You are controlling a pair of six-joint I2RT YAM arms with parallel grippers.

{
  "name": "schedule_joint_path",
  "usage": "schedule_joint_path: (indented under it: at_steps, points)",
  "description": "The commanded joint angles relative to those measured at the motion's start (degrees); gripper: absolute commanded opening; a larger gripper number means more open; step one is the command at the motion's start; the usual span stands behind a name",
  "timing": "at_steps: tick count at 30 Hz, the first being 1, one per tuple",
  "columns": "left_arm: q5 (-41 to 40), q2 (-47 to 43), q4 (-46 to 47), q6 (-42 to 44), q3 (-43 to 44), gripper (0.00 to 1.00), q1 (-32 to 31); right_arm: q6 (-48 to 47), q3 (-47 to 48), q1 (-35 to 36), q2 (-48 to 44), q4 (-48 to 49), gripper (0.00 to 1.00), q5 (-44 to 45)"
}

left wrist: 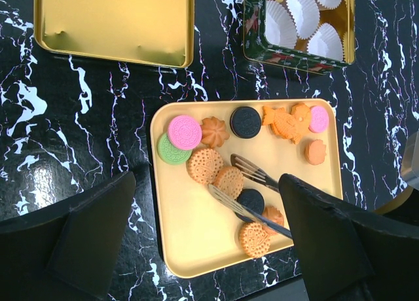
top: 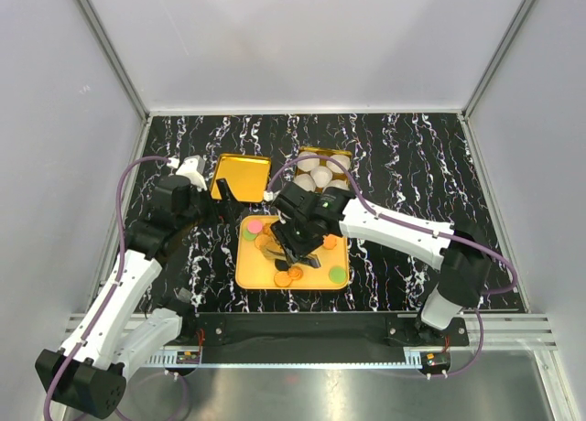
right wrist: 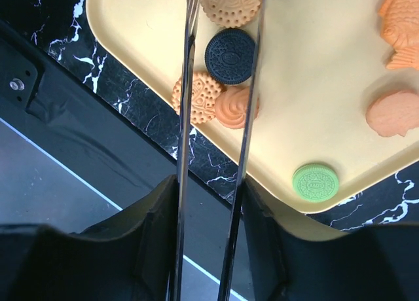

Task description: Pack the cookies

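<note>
The cookies lie on a yellow tray (top: 249, 273): pink (left wrist: 184, 131), green (left wrist: 171, 150), black (left wrist: 245, 122) and several orange ones (left wrist: 204, 165). My right gripper (top: 298, 240) hangs over the tray and is shut on metal tongs (right wrist: 186, 118). The tong blades stand apart, one on each side of a black cookie (right wrist: 230, 55), with their tips by an orange dotted cookie (right wrist: 230, 3). In the left wrist view the tongs (left wrist: 252, 212) lie across the tray (left wrist: 190, 235). My left gripper (top: 224, 196) is open and empty, above the tray's left edge.
A gold lid (top: 243, 176) lies at the back left of the tray. A tin (top: 341, 156) holding white paper cups (left wrist: 280, 26) stands behind the tray. A lone green cookie (right wrist: 315, 182) sits by the tray's near right corner. The black marbled table (top: 403, 165) surrounds everything.
</note>
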Motion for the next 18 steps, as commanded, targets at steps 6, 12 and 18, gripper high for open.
schedule_joint_path:
  at_steps: [6, 12, 18]
  points:
    - [-0.6, -1.2, 1.7, 0.6, 0.1, 0.99, 0.3, -1.4, 4.1, 0.5, -2.0, -1.9, 0.37, 2.7]
    - [-0.6, -1.3, 1.7, 0.6, 0.1, 0.99, 0.4, -2.1, 6.1, 0.0, -4.4, -3.8, 0.36, 5.9]
    - [-0.5, -1.4, 1.8, 0.6, 0.1, 0.99, 0.4, -3.1, 8.2, -4.5, -5.7, -4.3, 0.34, 3.4]
